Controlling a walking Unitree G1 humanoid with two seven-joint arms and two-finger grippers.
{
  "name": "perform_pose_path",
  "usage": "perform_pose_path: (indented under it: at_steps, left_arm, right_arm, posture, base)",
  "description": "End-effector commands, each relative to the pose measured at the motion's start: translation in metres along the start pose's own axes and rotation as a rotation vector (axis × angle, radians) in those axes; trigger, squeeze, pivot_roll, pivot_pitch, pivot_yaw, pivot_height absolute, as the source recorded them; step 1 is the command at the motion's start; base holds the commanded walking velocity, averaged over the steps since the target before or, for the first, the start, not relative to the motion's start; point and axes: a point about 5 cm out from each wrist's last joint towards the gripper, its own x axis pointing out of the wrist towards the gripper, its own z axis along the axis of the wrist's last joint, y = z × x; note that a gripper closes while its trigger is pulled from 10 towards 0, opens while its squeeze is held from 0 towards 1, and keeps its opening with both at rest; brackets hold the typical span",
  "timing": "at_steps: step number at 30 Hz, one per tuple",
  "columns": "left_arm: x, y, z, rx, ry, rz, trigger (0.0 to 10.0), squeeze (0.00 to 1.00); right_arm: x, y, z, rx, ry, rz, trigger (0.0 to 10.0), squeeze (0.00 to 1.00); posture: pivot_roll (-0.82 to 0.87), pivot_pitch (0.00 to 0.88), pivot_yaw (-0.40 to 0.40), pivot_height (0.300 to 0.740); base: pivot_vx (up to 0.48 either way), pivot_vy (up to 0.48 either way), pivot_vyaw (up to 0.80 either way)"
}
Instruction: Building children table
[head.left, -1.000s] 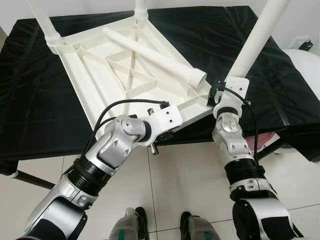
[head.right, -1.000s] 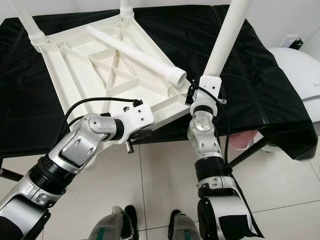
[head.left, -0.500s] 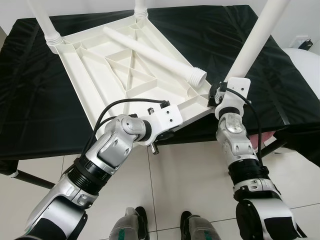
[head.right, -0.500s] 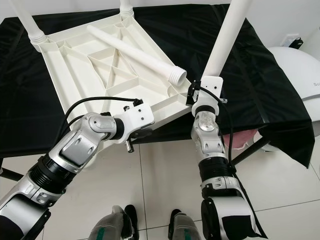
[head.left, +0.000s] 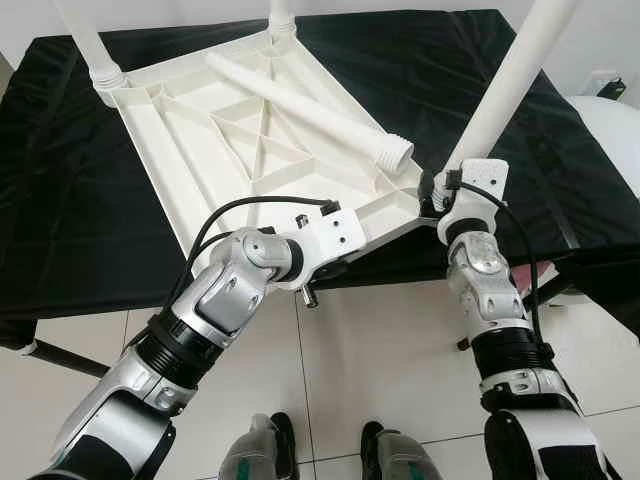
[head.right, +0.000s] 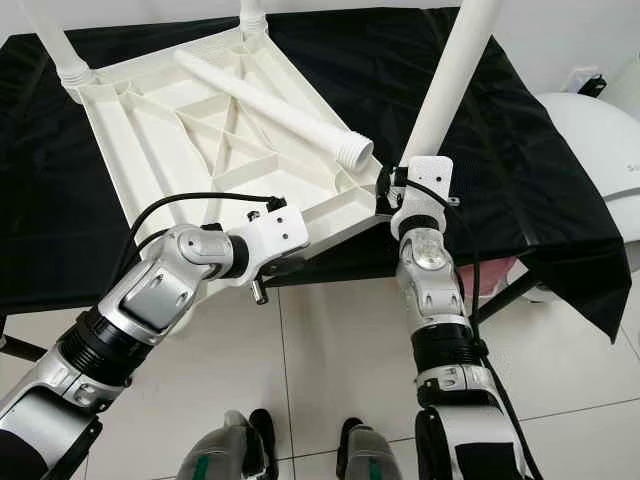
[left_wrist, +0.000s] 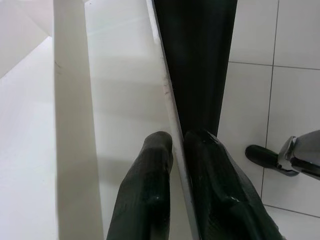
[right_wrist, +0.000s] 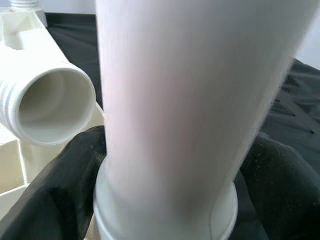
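My left gripper (left_wrist: 172, 150) pinches the edge of the upturned tabletop (head.left: 210, 130) on the black-covered bench (head.left: 60, 200); my right gripper (right_wrist: 165, 175) clasps the leg (head.left: 505, 85) at the near corner. I should keep it upright while twisting.

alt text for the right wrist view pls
Two black fingers grip the base of a white table leg standing upright. Beside it lies a loose leg, its open threaded end facing the camera, on the white tabletop, with black cloth behind.
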Motion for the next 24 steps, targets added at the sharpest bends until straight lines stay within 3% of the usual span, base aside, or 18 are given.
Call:
perform_pose_path:
  at_steps: [1, 24]
  left_arm:
    - [-0.001, 0.005, -0.004, -0.006, 0.018, 0.033, 10.0, 0.00]
    - [-0.002, 0.008, -0.005, 0.003, 0.020, 0.033, 10.0, 0.00]
  right_arm:
    - [-0.003, -0.001, -0.002, 0.009, 0.012, 0.024, 10.0, 0.00]
    - [-0.010, -0.007, 0.013, 0.002, -0.024, 0.217, 10.0, 0.00]
  posture:
    - [-0.14, 0.201, 0.036, 0.740]
    - [-0.14, 0.203, 0.045, 0.740]
  base:
    - [0.000, 0.000, 0.00]
    - [0.000, 0.000, 0.00]
